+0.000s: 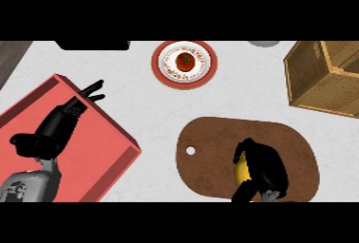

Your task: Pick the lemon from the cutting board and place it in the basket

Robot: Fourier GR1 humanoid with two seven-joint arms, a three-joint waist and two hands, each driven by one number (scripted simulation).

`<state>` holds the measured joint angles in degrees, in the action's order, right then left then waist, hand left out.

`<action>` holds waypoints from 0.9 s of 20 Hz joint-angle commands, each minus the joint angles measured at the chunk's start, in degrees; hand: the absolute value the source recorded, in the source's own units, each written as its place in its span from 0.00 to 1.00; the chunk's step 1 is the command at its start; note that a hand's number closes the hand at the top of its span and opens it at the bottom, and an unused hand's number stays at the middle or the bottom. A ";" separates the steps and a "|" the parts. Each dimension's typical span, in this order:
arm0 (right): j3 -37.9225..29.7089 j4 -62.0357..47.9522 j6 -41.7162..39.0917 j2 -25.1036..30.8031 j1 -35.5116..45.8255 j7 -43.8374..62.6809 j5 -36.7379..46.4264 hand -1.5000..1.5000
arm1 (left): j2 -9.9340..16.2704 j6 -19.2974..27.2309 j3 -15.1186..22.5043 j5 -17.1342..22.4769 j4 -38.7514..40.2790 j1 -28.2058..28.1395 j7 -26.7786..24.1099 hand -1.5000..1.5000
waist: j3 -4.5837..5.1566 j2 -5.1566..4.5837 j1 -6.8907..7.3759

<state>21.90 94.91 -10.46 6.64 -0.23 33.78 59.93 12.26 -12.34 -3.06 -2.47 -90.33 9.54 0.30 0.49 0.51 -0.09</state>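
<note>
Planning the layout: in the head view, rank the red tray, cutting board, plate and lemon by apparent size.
1. Red tray, cut off by the view's edge.
2. Cutting board.
3. Plate.
4. Lemon, mostly hidden under the right hand, so its true extent is unsure.

My right hand (pixel 263 168) is covering most of the lemon (pixel 242 172), leaving me only a yellow sliver. The basket (pixel 329 76) is running off the right edge, and a black shape (pixel 92 45) and a grey object (pixel 263 43) are being cropped at the top.

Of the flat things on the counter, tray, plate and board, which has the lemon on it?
The brown cutting board: the lemon lies there under the right hand. The red tray and plate hold none.
</note>
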 commanded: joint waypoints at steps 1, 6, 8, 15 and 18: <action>0.48 -1.51 3.66 1.49 -0.85 -2.86 3.31 1.00 | -2.29 1.11 2.18 -1.96 -3.07 -3.06 -0.06 0.50 | -0.50 -0.45 0.14; -1.08 3.38 1.40 14.10 -4.23 -20.59 -2.91 1.00 | -0.02 -0.48 -1.29 0.03 1.58 -0.18 -2.24 0.50 | -0.50 -0.49 -0.25; -0.21 3.07 4.68 15.52 -6.63 -25.58 -2.61 1.00 | -0.54 -0.32 -0.39 -0.48 1.18 0.21 -0.53 0.50 | -0.52 -0.47 -0.23; -8.59 12.99 0.18 10.54 -8.02 -28.45 -19.32 1.00 | -0.47 -0.86 -0.59 -0.13 -1.42 -2.48 -0.24 0.50 | -0.50 -0.24 -0.57; -8.55 21.30 0.64 5.07 -7.40 -25.60 -24.10 1.00 | -1.25 0.67 -1.01 -1.00 1.99 0.11 -0.54 0.50 | -0.45 -0.30 -1.33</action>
<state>15.00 108.39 -9.75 15.73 -6.91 7.82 42.78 11.13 -11.98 -3.43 -3.45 -90.11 9.19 0.59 0.03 0.18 -0.85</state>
